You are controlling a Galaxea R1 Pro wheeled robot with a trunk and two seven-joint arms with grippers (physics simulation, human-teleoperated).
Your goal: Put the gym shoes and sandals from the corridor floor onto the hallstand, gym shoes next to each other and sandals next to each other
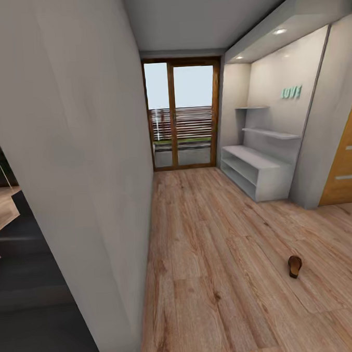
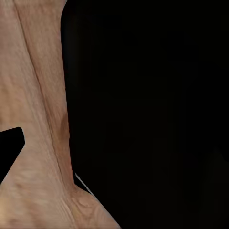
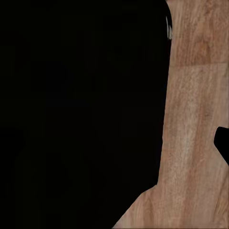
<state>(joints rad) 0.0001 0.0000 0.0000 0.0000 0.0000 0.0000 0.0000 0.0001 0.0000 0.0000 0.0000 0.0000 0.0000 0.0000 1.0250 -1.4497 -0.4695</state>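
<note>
the robot seems to be on its approach, with one sandal [image 1: 294, 266] lying on the corridor floor [image 1: 212, 257] well short of the empty hallstand [image 1: 256, 168] (gym shoes unseen), so next it should drive nearer; neither gripper's opening can be told.

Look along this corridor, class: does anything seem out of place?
Yes. One brown sandal lies alone on the wood floor, well short of the grey shoe rack, whose bench and shelves look bare. Nothing appears spilled or damaged.
</note>
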